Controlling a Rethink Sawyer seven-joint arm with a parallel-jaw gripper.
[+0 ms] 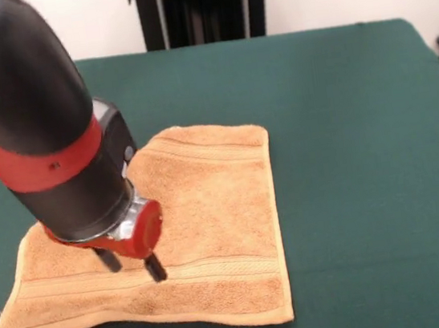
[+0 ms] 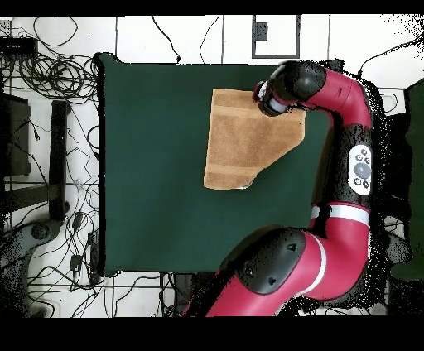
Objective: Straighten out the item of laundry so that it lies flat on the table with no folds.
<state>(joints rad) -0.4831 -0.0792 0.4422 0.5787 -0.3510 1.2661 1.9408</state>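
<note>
While the arm [image 1: 36, 123] leans over it, the orange-tan towel [image 1: 209, 206] lies spread on the green bench [image 1: 343, 115], w/ one corner cut off diagonally in overhead view. Gripper [image 1: 131, 264] jaws are parted, tips at the towel's border band, gripping nothing.

The arm [image 1: 37, 131] hid the towel's [image 1: 210, 214] far-left part in the front view. Overhead, the wrist covered the pincer [image 1: 132, 267] and one towel corner. The tabletop's [image 1: 343, 115] near edge was cropped.
</note>
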